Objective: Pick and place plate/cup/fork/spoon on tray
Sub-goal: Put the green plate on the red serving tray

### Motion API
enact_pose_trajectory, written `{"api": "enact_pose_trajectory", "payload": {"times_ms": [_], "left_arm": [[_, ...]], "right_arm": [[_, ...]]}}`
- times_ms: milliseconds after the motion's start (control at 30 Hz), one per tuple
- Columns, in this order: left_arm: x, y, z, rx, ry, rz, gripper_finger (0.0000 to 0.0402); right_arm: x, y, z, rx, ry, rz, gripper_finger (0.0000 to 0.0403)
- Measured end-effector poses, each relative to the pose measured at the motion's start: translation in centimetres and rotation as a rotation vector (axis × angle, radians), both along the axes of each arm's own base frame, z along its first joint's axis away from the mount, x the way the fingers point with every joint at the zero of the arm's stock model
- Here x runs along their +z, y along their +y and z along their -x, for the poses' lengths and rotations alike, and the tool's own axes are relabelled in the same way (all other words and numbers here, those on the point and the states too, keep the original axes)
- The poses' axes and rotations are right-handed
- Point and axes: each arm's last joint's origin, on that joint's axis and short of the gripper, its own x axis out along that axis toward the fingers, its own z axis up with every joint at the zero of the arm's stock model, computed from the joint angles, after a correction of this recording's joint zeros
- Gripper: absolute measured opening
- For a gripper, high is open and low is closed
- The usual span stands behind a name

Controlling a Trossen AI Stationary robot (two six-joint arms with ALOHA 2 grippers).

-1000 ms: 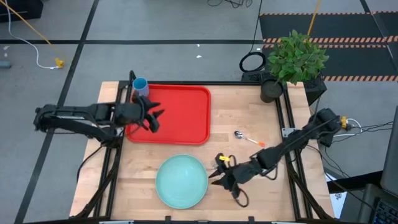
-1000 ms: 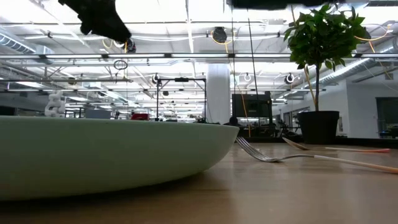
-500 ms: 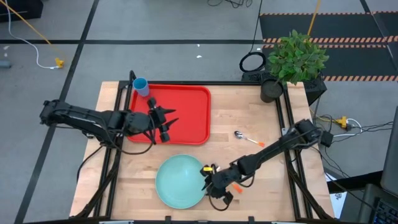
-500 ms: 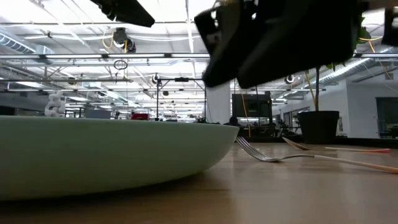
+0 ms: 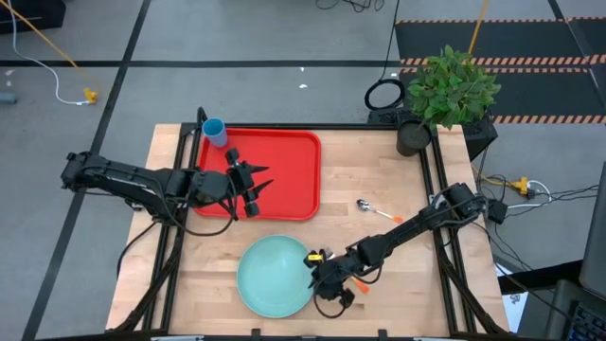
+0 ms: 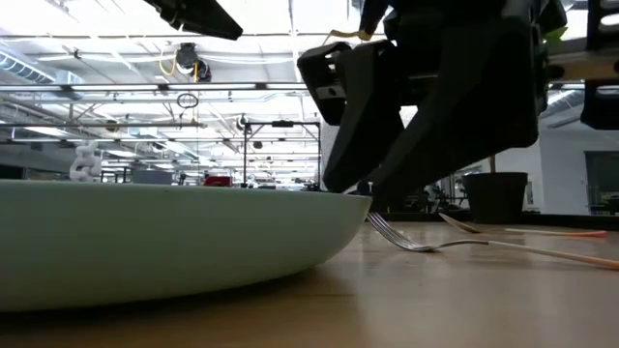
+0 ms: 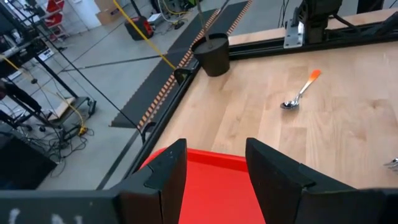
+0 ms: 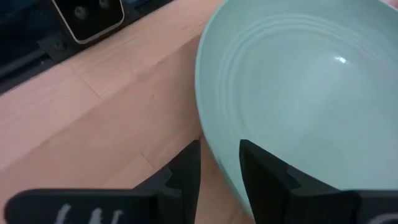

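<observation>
1. The right pincer [image 5: 320, 282] is sitting low at the rim of the pale mint-green plate [image 5: 275, 276], on the side that faces the fork [image 6: 455, 242]. In the right wrist view its two fingers [image 8: 186, 169] are standing a narrow gap apart, one on each side of the plate's edge, and are holding nothing.
2. The plate is resting flat on the worktop [image 5: 379, 180], near the front edge and just in front of the red tray [image 5: 284, 161]. The blue cup [image 5: 214, 130] is standing in the tray's far left corner.
3. Judged step: gripping the plate by its rim. Keep one finger under the lip and one above it, and seat the rim deep between the pads before closing, because a wide plate held at one edge is likely to tip.
4. Lift only enough to clear the tray's raised rim, and keep the plate level while carrying it.
5. The left pincer [image 5: 251, 185] is hovering over the tray's front part with its fingers spread and empty. It is probably in the plate's path, so clear it first.
6. The fork is lying just beside the right pincer, and the spoon [image 5: 377, 210] is lying well apart, toward the right of the worktop. Avoid sweeping the fork during the lift.
</observation>
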Motion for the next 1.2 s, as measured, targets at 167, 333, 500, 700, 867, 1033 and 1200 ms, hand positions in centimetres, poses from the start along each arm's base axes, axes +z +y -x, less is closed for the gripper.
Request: {"api": "enact_pose_trajectory", "payload": {"times_ms": [167, 333, 500, 700, 867, 1033, 1200], "left_arm": [[0.0, 0.0, 0.0, 0.000, 0.000, 0.000, 0.0168], [0.0, 0.0, 0.0, -0.002, 0.001, -0.003, 0.0168], [0.0, 0.0, 0.0, -0.003, 0.003, -0.006, 0.0168], [0.0, 0.0, 0.0, -0.006, 0.008, -0.014, 0.0168], [0.0, 0.0, 0.0, -0.006, 0.007, -0.014, 0.0168], [0.0, 0.0, 0.0, -0.004, 0.006, -0.011, 0.0168], [0.0, 0.0, 0.0, 0.000, 0.001, 0.001, 0.0168]], "right_arm": [[-0.8, 0.0, 0.0, 0.017, 0.016, 0.039, 0.0076], [-1.6, 0.1, -0.2, 0.035, 0.005, 0.051, 0.0055], [-1.5, 0.1, -0.3, 0.061, -0.018, 0.067, 0.0018], [-1.2, 0.5, -0.3, 0.073, -0.038, 0.067, 0.0006], [0.2, 1.9, -0.7, 0.097, -0.081, 0.047, 0.0002], [1.4, 3.1, -0.9, 0.118, -0.116, 0.048, 0.0002], [2.0, 3.4, -1.1, 0.080, -0.146, 0.105, 0.0001]]}}
